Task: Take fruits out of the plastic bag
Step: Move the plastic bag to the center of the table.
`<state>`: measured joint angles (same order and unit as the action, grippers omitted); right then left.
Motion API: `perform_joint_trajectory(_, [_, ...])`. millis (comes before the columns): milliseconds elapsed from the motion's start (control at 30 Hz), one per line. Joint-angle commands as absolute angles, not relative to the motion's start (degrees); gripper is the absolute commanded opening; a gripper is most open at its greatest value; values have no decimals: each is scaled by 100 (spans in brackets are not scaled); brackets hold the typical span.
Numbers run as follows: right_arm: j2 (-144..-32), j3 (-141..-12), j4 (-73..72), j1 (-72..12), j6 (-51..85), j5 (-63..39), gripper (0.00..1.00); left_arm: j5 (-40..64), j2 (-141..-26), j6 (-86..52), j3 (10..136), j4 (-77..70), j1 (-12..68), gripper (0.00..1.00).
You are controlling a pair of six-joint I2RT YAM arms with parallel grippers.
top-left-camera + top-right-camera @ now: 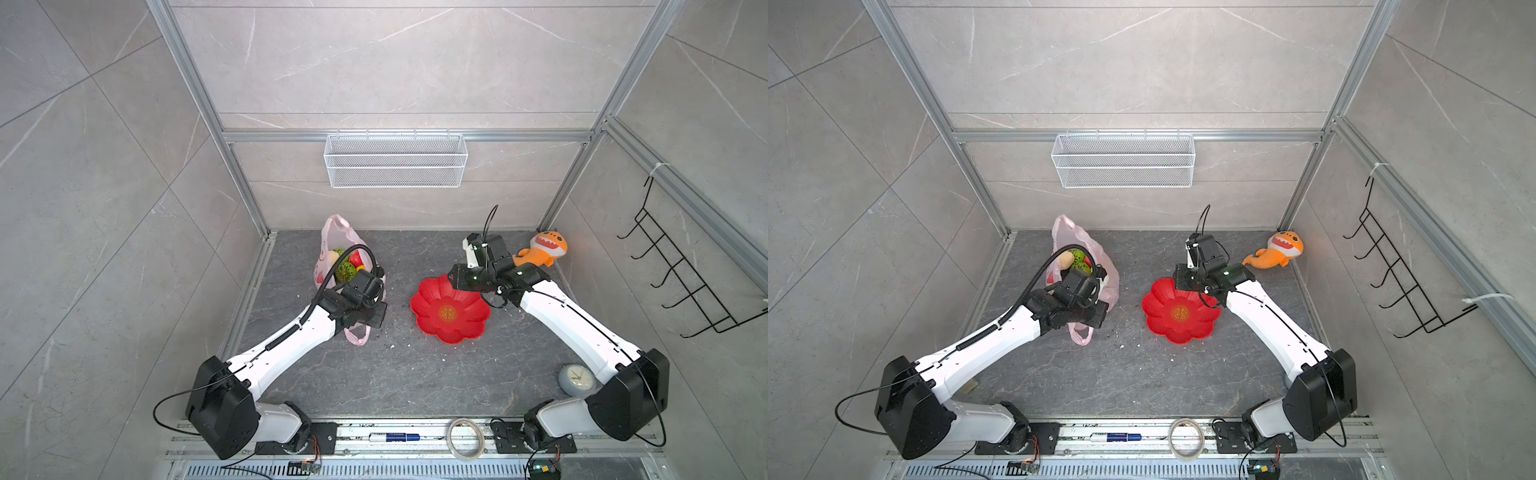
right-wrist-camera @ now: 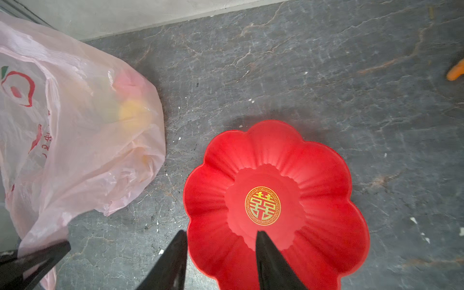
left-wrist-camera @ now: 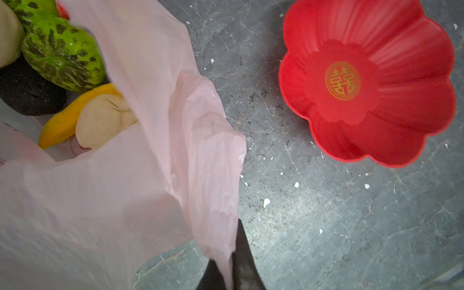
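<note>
Ok, my left gripper [image 3: 228, 261] is clamped on a fold of the plastic bag [image 3: 150, 138] near its mouth, w/ thin pink film pinched flat btw the two fingers. My right gripper [image 2: 221, 233] has its jaws apart w/ nothing in them, hovering over the edge of the red plate [image 2: 326, 188]. In both top views the bag sits left of frame centre and the plate right of centre, apart w/ bare floor btw them. All the fruits [image 3: 62, 55] I can see are inside the bag, none on the plate. Risks, my guess: the film is slick and thin, so it could slide out of the pinch or tear if I pull hard. Pulling up too far could tip the bag and send round fruit rolling off. Pulling sideways could fold the mouth shut and block my right arm's reach. A careless reach could also nudge the plate. Counts: 1 bag, 1 plate, 2 grippers. Showing in the bag mouth are 2 green bumpy balls, 1 dark one [image 3: 25, 93], 1 yellow curved one [image 3: 67, 118], 2 beige lumps and 1 red sliver. Can't tell if more lie under those. Also 1 orange shark toy [image 1: 544, 249] at centre right of frame.
</note>
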<state>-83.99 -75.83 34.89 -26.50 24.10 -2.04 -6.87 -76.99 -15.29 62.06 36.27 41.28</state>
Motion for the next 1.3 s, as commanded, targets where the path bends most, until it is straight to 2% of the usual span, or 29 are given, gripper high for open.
perform_joint_trajectory(0, [-8613, -7903, 3308, -2801, 2268, -505, 48, -878, -7369, -2037, 6125, 4052, 4541, 0])
perform_joint_trajectory(433, [-9218, -8399, 3169, -3312, 2240, -735, 49, -1415, -6729, -4009, 5599, 4957, 6188, 0])
perform_joint_trajectory(633, [-9417, -8541, 3147, -3410, 2207, -847, 50, -1847, -6191, -4472, 5571, 5316, 6354, 1])
perform_joint_trajectory(667, [-9438, -8567, 3151, -3434, 2198, -850, 50, -1938, -6105, -4495, 5609, 5336, 6354, 8])
perform_joint_trajectory(733, [-9481, -8609, 3165, -3477, 2160, -865, 50, -2201, -5908, -4548, 5768, 5450, 6350, 31])
perform_joint_trajectory(767, [-9492, -8637, 3172, -3496, 2137, -868, 50, -2292, -5848, -4576, 5866, 5524, 6354, 37])
perform_joint_trajectory(833, [-9492, -8653, 3191, -3554, 2097, -867, 50, -2627, -5738, -4652, 6140, 5787, 6346, 47])
perform_joint_trajectory(967, [-9411, -8633, 3199, -3677, 2042, -829, 50, -3495, -5550, -5024, 6718, 6542, 6294, 55])
perform_joint_trajectory(1033, [-9327, -8589, 3181, -3779, 2009, -763, 50, -3723, -5371, -5036, 6854, 6743, 6076, 57])
perform_joint_trajectory(1100, [-9277, -8578, 3164, -3877, 1995, -747, 50, -3551, -5190, -4815, 6805, 6739, 5522, 58])
perform_joint_trajectory(1267, [-9327, -8788, 3246, -4188, 1979, -777, 47, -2093, -5042, -3797, 6218, 5951, 3463, 59])
